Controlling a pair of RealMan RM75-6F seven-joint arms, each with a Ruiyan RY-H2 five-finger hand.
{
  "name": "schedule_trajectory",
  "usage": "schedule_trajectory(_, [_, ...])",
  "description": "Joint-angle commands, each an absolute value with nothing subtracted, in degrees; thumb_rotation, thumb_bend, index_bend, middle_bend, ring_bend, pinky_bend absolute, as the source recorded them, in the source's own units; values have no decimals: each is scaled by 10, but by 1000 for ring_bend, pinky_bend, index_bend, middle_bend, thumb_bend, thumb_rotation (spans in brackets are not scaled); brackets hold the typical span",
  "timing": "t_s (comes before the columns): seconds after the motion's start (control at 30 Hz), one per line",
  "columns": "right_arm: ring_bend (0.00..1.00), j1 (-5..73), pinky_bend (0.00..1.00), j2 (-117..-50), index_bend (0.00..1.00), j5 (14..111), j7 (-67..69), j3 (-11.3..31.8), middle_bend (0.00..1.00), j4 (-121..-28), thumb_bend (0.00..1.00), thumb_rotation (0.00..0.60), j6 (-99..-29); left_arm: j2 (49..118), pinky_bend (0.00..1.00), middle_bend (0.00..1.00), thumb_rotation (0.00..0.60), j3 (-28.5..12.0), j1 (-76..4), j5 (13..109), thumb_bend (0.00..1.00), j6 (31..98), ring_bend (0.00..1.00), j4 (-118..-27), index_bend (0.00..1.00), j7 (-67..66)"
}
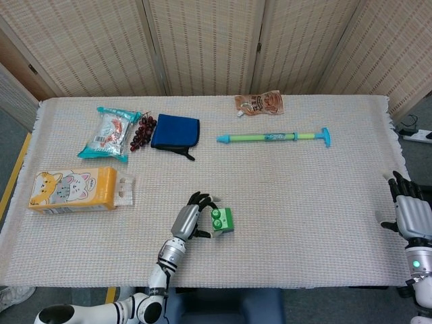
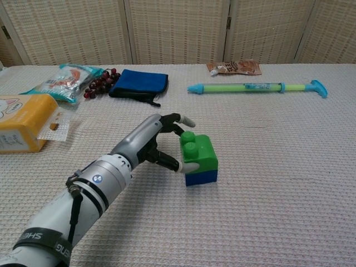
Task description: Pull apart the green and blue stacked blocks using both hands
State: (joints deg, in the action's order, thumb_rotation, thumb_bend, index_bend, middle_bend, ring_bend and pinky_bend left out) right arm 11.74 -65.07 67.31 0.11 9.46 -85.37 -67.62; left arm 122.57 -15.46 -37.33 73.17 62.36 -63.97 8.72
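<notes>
A green block (image 2: 199, 153) sits stacked on a blue block (image 2: 201, 177) near the table's front middle. In the head view only the green top (image 1: 221, 220) shows. My left hand (image 2: 156, 142) (image 1: 192, 217) is at the stack's left side. Its thumb presses the near left face of the green block, and a finger reaches over behind the studs, so it pinches the block. The stack stands on the cloth, slightly turned. My right hand (image 1: 408, 214) hovers off the table's right edge, fingers apart and holding nothing; the chest view does not show it.
A yellow cat-print carton (image 1: 71, 190) lies at the left. At the back left lie a snack bag (image 1: 108, 133), dark grapes (image 1: 142, 131) and a blue pouch (image 1: 175, 131). A green and blue pump toy (image 1: 273, 137) and a brown sachet (image 1: 258, 102) lie at the back.
</notes>
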Motion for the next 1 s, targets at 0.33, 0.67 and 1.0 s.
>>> schedule_trajectory(0.33, [0, 126, 0, -662, 0, 674, -11, 90, 0, -844, 397, 600, -667, 1221, 0, 781, 600, -161, -360, 730, 555, 640, 303, -651, 478, 97])
schedule_trajectory(0.67, [0, 189, 0, -694, 0, 722, 102, 85, 0, -775, 398, 600, -549, 1158, 0, 802, 600, -148, -338, 750, 564, 661, 323, -747, 500, 90])
schedule_trajectory(1.0, [0, 296, 0, -795, 0, 871, 493, 61, 0, -683, 397, 600, -448, 1120, 0, 810, 600, -157, -331, 758, 565, 680, 323, -805, 511, 84])
